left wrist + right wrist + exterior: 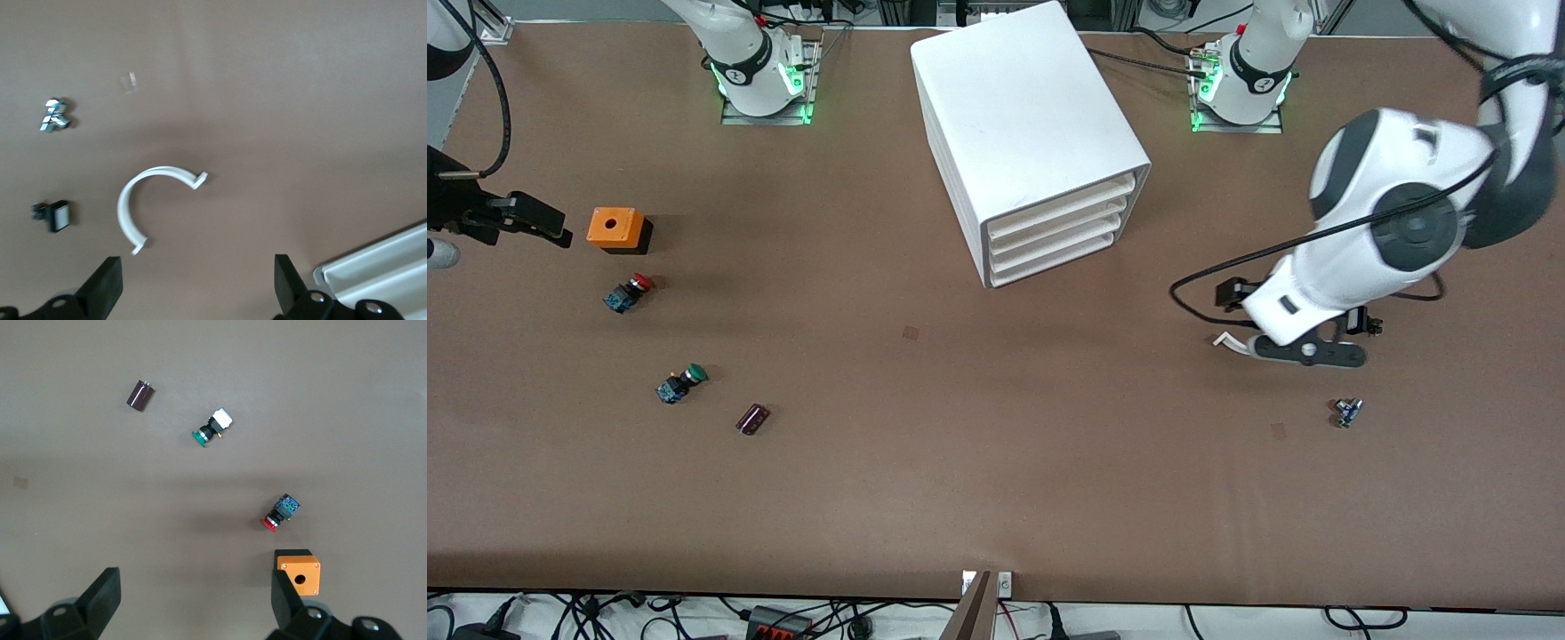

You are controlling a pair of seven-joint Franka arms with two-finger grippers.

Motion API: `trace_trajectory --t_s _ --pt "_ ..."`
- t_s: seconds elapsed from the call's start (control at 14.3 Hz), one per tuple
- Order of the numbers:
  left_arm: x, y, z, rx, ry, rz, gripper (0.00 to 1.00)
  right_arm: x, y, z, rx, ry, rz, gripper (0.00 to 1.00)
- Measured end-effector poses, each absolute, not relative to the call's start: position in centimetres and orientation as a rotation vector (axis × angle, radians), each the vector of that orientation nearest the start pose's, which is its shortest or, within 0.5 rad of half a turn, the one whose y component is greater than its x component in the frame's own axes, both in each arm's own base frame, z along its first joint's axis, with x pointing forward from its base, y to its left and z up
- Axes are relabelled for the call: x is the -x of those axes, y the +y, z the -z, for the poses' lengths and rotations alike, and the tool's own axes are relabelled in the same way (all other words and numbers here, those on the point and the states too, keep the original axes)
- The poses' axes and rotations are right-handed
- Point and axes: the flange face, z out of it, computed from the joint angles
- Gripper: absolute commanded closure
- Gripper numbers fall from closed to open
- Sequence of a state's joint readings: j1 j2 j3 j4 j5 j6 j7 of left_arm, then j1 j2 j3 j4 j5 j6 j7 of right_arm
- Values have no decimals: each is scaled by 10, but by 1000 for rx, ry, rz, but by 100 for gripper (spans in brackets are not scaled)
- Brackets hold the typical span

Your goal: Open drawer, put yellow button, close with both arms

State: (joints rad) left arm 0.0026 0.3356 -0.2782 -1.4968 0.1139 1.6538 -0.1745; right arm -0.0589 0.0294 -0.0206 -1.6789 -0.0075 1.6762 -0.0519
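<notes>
Probably light, slick plastic: hook drawer [1060, 207] by front lip. Spread wide, empty: left claw [197, 293] above white ring [121, 207], right claw [193, 610] by orange box [299, 572].

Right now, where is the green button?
In the front view, the green button lies on the table toward the right arm's end, nearer the camera than the red button, beside the small dark cylinder.

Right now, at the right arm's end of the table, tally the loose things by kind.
push-buttons: 2, the red-capped button and the green-capped button
orange box: 1
dark cylinder: 1
Total: 4
</notes>
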Motion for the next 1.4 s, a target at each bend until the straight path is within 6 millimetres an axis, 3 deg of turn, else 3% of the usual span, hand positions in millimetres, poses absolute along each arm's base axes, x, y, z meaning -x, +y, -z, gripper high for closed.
trace_trajectory --t_s 0.21,0.35,0.56,0.63,0.91,1.4 --pt "-629 -104 -525 3069 294 -198 0 -566 -45 -566 3147 41 -48 0" --pt "-624 -69 -553 3092 273 -150 0 -566 -45 -566 3147 41 -47 0" --pt "-610 -20 -577 3154 163 -9 0 -566 -45 -567 3147 40 -44 0" --pt "-604 -14 -578 3153 148 36 0 -566 -45 -568 3147 39 -41 0" --pt "-588 -24 -568 3124 184 31 0 -566 -41 -570 3148 30 -27 0" --pt "-587 -23 -565 3099 210 27 0 -568 -39 -571 3149 23 -3 0"
